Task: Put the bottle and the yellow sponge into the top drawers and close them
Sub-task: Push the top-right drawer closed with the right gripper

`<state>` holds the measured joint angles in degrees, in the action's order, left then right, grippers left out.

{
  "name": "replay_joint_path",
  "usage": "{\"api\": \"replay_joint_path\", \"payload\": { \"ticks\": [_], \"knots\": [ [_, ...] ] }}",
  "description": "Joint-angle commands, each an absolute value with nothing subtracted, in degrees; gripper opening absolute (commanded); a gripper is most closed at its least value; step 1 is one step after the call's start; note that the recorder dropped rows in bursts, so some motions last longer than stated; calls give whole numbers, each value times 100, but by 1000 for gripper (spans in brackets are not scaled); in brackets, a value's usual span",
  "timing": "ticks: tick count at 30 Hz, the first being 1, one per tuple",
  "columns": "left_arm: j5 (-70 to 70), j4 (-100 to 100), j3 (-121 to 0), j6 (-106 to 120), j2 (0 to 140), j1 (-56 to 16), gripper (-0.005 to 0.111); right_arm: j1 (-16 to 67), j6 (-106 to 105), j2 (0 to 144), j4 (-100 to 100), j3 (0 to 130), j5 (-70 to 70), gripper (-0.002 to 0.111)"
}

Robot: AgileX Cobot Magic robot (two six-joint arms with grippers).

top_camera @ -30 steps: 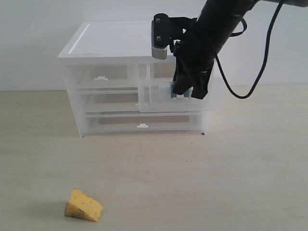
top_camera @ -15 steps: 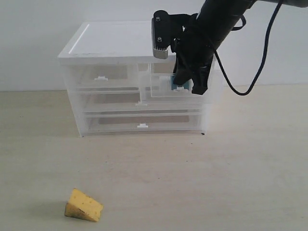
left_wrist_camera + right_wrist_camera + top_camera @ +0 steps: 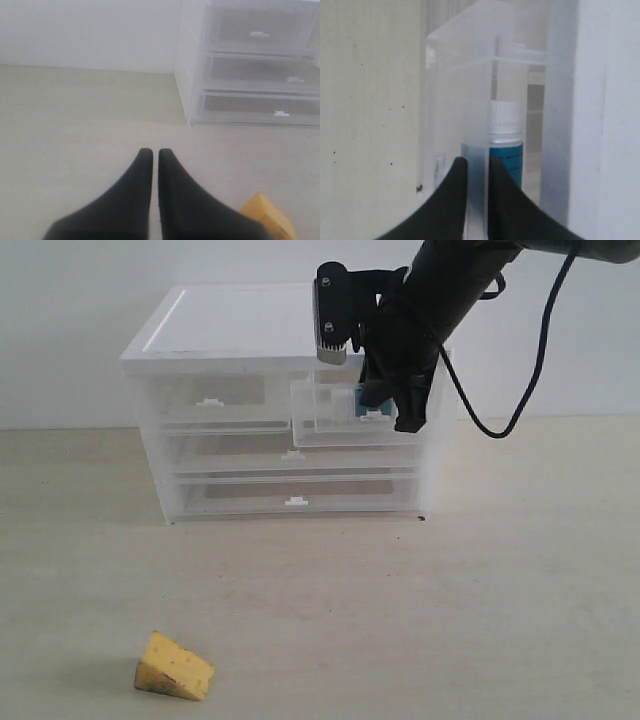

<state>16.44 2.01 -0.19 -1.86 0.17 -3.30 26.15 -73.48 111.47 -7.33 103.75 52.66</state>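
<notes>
While the yellow sponge [image 3: 174, 667] lies near the worktop's front-left corner, beside the left gripper [image 3: 151, 152] with jaws pressed together, the right gripper [image 3: 472, 162], seemingly pinching the right top drawer [image 3: 320, 410], has slid it further in, bottle [image 3: 506, 150] on its side inside; closing remains unfinished.

Right arm slants down from upper right at the far side, right gripper [image 3: 392, 412] pointing down, fingers pinched on the front wall of the right top drawer [image 3: 325, 412]; left gripper [image 3: 155, 154] nearly level, fingers all but touching, nothing between.

One bottle [image 3: 506, 150], one sponge [image 3: 175, 667] — four drawers [image 3: 240, 498]
</notes>
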Motion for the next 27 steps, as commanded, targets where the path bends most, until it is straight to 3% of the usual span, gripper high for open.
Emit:
{"api": "replay_joint_path", "payload": {
  "ticks": [1, 4, 8, 16, 23, 25, 27],
  "knots": [
    [1634, 195, 0, -152, 0, -299, 4, 2577, -7331, 11072, -551, 10396, 4792, 26],
    [1634, 195, 0, -152, 0, -299, 4, 2577, -7331, 11072, -551, 10396, 4827, 45],
    [1634, 195, 0, -152, 0, -299, 4, 2577, -7228, 11061, -562, 10396, 4840, 53],
    [1634, 195, 0, -152, 0, -299, 4, 2577, -6107, 10709, -643, 10396, 4923, 52],
    [1634, 195, 0, -152, 0, -299, 4, 2577, -5154, 10567, -825, 10396, 5985, 52],
    [1634, 195, 0, -152, 0, -299, 4, 2577, -5154, 10580, -907, 10396, 6379, 46],
    [1634, 195, 0, -152, 0, -299, 4, 2577, -5219, 10626, -965, 10396, 6638, 27]
  ]
}}
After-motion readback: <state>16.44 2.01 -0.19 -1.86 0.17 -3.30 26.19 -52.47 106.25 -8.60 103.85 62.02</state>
